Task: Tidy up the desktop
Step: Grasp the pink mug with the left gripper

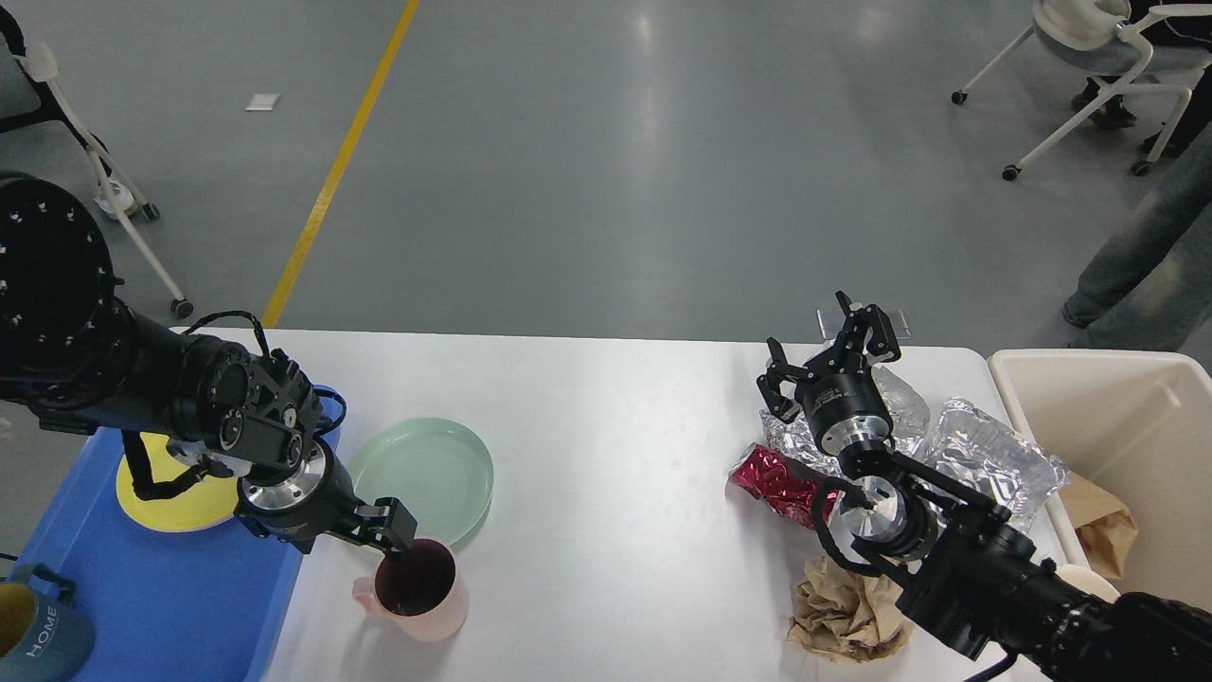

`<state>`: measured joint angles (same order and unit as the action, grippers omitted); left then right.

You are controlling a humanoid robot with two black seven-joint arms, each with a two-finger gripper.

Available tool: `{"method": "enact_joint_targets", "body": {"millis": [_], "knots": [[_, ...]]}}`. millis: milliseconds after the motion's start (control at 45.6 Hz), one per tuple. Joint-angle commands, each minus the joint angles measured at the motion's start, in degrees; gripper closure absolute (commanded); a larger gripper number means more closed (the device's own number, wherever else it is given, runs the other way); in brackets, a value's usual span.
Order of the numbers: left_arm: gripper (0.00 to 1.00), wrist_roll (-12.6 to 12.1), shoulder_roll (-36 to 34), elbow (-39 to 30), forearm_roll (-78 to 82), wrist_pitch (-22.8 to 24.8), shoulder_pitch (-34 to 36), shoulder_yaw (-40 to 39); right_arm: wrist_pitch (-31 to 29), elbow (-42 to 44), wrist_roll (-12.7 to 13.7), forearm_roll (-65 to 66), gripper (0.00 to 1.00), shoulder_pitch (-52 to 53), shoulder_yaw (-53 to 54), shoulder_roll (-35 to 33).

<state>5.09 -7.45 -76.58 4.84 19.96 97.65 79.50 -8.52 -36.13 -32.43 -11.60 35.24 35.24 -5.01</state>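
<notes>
White desktop (615,455), smooth and glossy, rounded far corners, filling the lower frame. A blue-grey mug (38,635) in the blue tray (170,587) at the left edge reads "HOME". The left gripper (393,530) is down at the near-left part, its fingers still above the pink cup (417,592); its spread I cannot tell. The right gripper (828,355) hangs wide apart, holding nothing, over crumpled foil (994,455) by the right edge.
</notes>
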Motion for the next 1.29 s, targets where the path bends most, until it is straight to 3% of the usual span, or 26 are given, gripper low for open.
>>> {"method": "enact_joint_targets", "body": {"millis": [0, 351, 482, 701, 832, 920, 1052, 1161, 1249, 1271], "knots": [[0.04, 0.0, 0.5, 0.0, 0.0, -2.2, -1.8, -1.8, 0.0, 0.0, 0.0, 0.0, 0.0, 0.0, 0.0, 0.0], [0.06, -0.3, 0.6, 0.3, 0.1, -7.8, -6.2, -4.8, 0.0, 0.0, 0.0, 0.0, 0.0, 0.0, 0.0, 0.0], [0.09, -2.5, -0.2, 1.4, 0.3, -9.2, -9.0, -5.4, 0.0, 0.1, 0.0, 0.0, 0.0, 0.0, 0.0, 0.0], [0.18, -5.0, -0.3, 2.2, 0.5, -16.8, -12.1, -7.8, 0.0, 0.1, 0.0, 0.0, 0.0, 0.0, 0.0, 0.0], [0.24, -5.6, -0.3, 2.5, 0.6, -17.1, -12.3, -7.9, 0.0, 0.0, 0.0, 0.0, 0.0, 0.0, 0.0, 0.0], [0.37, -5.7, -0.3, 2.4, 0.6, -17.2, -13.0, -8.0, 0.0, 0.1, 0.0, 0.0, 0.0, 0.0, 0.0, 0.0], [0.7, -5.9, -0.5, 2.6, 0.5, -17.8, -14.5, -8.0, 0.0, 0.1, 0.0, 0.0, 0.0, 0.0, 0.0, 0.0], [0.82, -6.1, -0.5, 2.5, 0.6, -18.5, -14.9, -8.4, 0.0, 0.1, 0.1, 0.0, 0.0, 0.0, 0.0, 0.0], [1.0, -6.1, -0.5, 2.5, 0.6, -18.5, -14.7, -8.5, 0.0, 0.1, 0.0, 0.0, 0.0, 0.0, 0.0, 0.0], [1.0, -6.1, -0.5, 2.5, 0.6, -18.6, -14.5, -8.6, 0.0, 0.1, 0.0, 0.0, 0.0, 0.0, 0.0, 0.0]]}}
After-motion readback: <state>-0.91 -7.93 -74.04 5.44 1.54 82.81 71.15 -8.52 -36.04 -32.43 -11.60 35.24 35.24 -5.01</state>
